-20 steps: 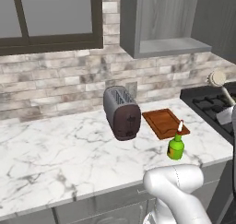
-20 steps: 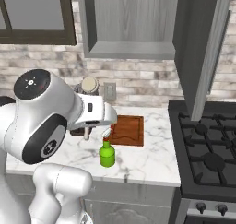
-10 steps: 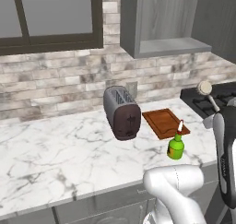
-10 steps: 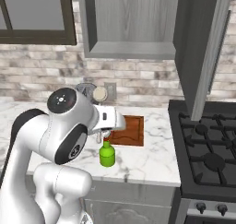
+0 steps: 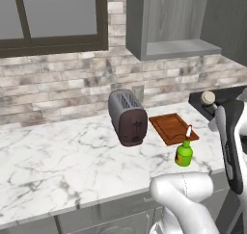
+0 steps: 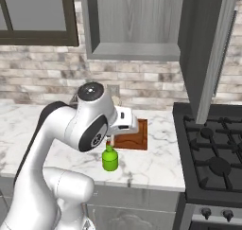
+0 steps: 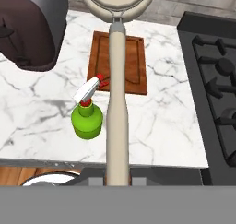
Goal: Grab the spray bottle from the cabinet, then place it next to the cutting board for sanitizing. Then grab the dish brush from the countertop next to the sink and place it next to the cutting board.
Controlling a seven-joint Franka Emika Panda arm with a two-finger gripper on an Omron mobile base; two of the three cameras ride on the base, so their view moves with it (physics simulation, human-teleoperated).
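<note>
- My gripper (image 7: 116, 179): jaws clamped on the slim tan-handled dish brush (image 7: 115, 103), held near handle's end, w/ round cream head out front, above the counter.
- I'd judge it light, stiff, smooth, so likely to pivot; grip mid-handle is safer.
- Small green spray bottle (image 7: 87, 118) upright on white marble countertop (image 7: 152, 140), just beside reddish-brown wooden cutting board (image 7: 134, 64).
- Dark toaster (image 5: 127, 117) next to board.

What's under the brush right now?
In the hand view the dish brush, gripped at its handle, hangs over the cutting board and the marble countertop; the spray bottle stands beside it. The handle covers a strip of board.
</note>
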